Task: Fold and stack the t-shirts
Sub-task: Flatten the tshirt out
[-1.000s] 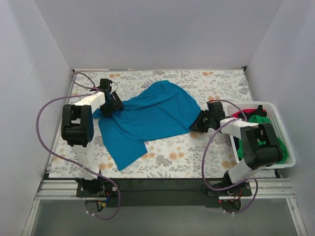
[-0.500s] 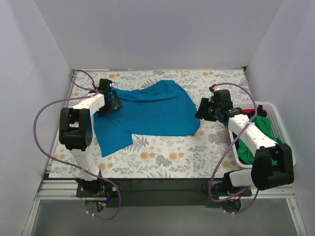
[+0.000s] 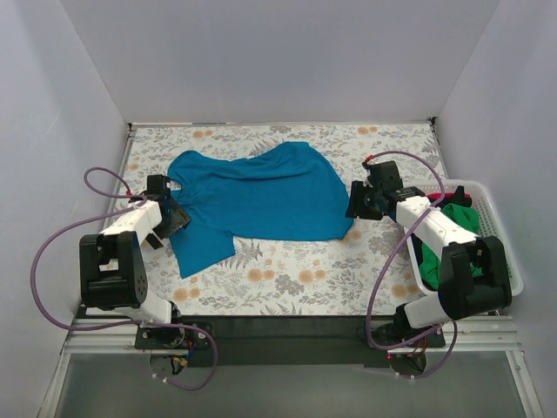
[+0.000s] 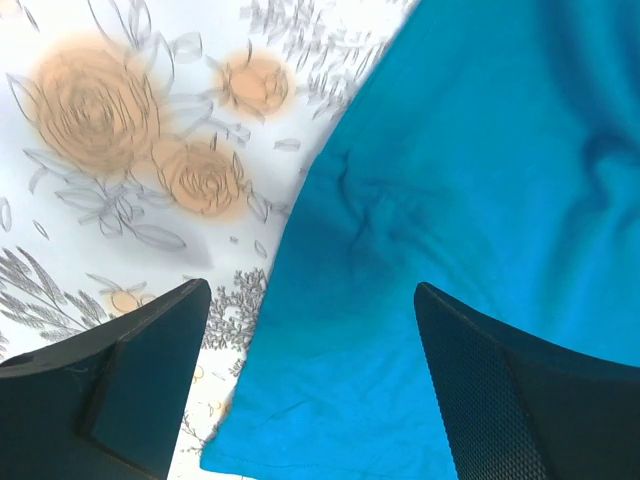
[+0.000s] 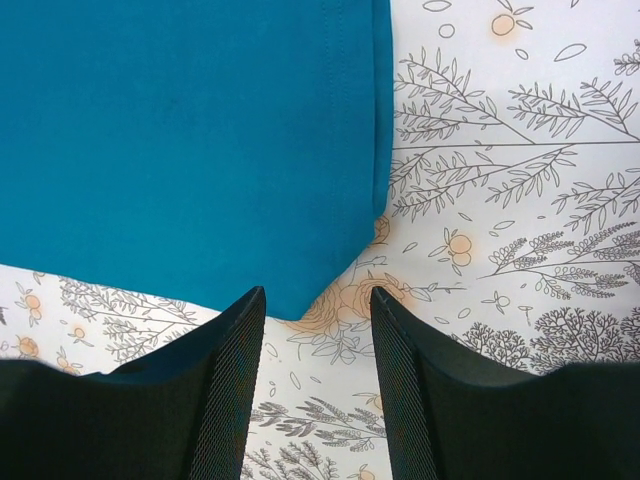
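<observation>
A floral-printed cloth [image 3: 296,270] (orange blossoms and grey leafy sprigs on white) covers the table. A white slatted basket [image 3: 505,248] stands at its right edge, near the front. Plain white walls [image 3: 278,61] enclose three sides. Along the near edge runs what looks like a metal rail [image 3: 261,335].

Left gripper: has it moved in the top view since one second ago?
Yes. The left gripper has moved toward the near left corner of the table, away from the back edge. Its jaws stand open over the left edge of the shirt.
</observation>
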